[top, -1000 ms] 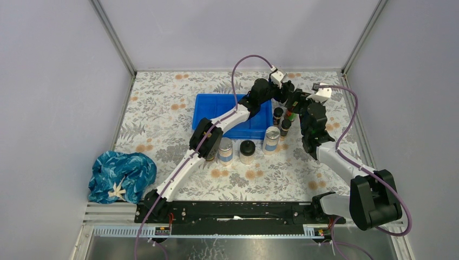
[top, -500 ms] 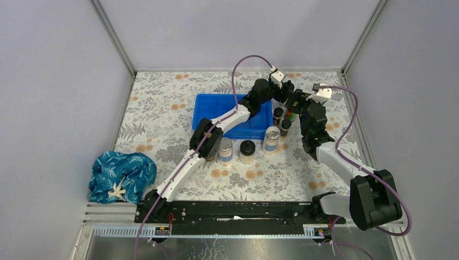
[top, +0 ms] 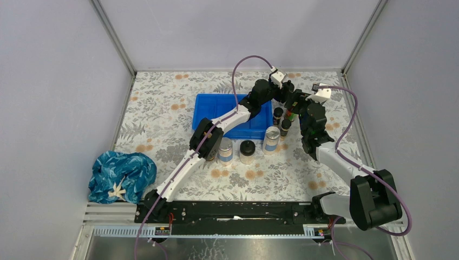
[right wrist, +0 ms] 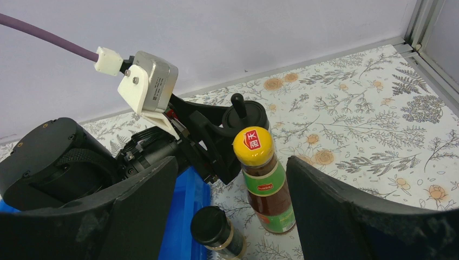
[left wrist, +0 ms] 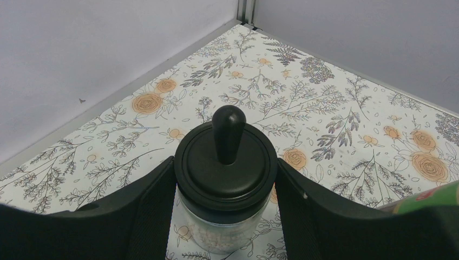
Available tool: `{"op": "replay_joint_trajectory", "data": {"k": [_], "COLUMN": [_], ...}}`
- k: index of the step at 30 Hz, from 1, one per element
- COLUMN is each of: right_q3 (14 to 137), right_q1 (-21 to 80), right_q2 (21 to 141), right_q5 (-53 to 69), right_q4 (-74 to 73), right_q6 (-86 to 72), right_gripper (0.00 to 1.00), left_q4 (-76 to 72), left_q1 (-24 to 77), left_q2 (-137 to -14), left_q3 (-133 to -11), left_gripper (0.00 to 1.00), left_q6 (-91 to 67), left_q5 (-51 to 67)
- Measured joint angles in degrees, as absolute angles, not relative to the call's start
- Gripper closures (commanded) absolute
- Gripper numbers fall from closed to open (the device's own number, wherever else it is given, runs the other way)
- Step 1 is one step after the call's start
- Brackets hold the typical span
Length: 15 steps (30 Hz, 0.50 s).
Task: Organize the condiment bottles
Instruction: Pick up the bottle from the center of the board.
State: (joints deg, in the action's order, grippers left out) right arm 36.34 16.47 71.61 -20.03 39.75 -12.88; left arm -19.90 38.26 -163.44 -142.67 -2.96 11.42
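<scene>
A floral-patterned counter (top: 162,119) is enclosed by plain grey walls, and a blue tray (top: 214,105) is set toward its far middle. From above, both arms are seen crowded at the tray's far right corner, where the fingers themselves are hidden. A near silver-lidded jar (top: 225,150), a spare black-domed jar (top: 247,151) and a second silver-lidded jar (top: 271,140) are lined up along the tray's near side, and a blue cloth (top: 122,174) is bunched at the near left. In the left wrist view the left pincer (left wrist: 224,170) is shown clamped on the lid of a black-domed jar (left wrist: 226,154) of pale grains, near the counter's far corner. In the right wrist view the right pincer (right wrist: 233,162) is shown spread wide around a yellow-capped bottle (right wrist: 261,173), which is touched by neither finger. A tiny black-capped bottle (right wrist: 216,230) is seen just beside the tray.
</scene>
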Motion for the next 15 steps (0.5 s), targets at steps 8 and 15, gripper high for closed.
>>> {"op": "replay_joint_trajectory", "data": {"k": [8,15], "right_q3": [36.34,36.34], "right_q1": [16.51,16.51], "right_q2": [71.61,71.42], "right_q5": [-20.03,-20.03], "right_q4": [39.72,39.42], "right_q6": [-12.88,-12.88], "right_gripper": [0.2,0.2], "left_q4": [-20.16,-19.7], "left_q1": [38.33,38.54], "left_q2": [-162.5,-161.38], "left_q3": [-141.18,-139.76], "left_gripper": [1.0,1.0], "left_q6": [-2.94,-2.85], "left_q5": [10.85,9.98]}}
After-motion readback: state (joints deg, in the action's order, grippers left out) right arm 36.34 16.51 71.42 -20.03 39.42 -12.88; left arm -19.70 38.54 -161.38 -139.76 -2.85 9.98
